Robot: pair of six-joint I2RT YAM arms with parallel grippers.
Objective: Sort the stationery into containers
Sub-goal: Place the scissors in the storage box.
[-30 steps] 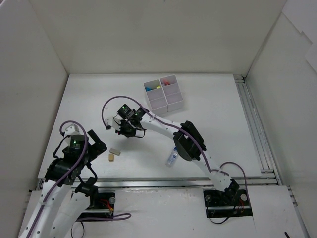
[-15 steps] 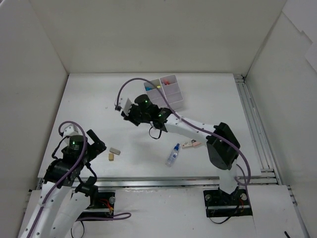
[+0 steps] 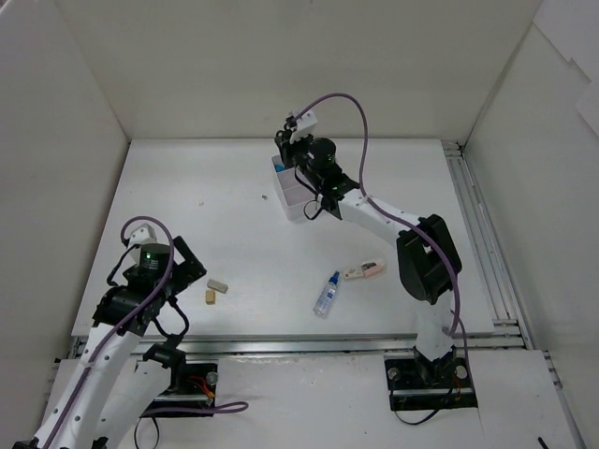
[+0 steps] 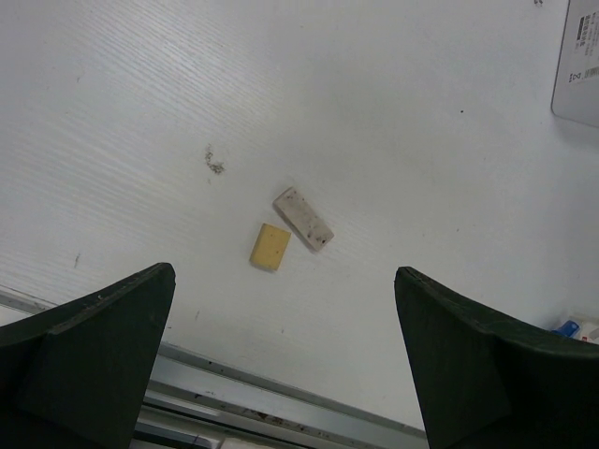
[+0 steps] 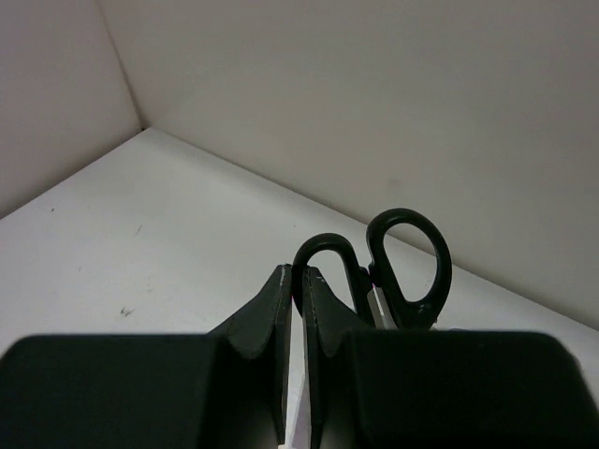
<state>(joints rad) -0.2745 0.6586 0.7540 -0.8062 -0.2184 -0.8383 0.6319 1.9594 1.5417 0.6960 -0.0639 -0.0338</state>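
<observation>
Since a second ago we see the right arm swung from mid-table to above the organiser (image 3: 298, 201). Its right gripper (image 5: 298, 276) is clenched on the scissors (image 5: 409, 216), whose glossy black oval loops stand up just past the matte, wedge-shaped fingertips. The organiser's thin white walls show below that wrist. Well nearer than the organiser, the left gripper (image 4: 284, 269) hangs released, dark fingers spread wide. Below it lie a beige square eraser (image 4: 270, 247) and a speckled white oblong eraser (image 4: 302, 219), almost touching on the finely ribbed white table (image 3: 187, 187). A clear, blue-capped bottle (image 3: 327, 294) lies on its side, also nearer than the organiser.
</observation>
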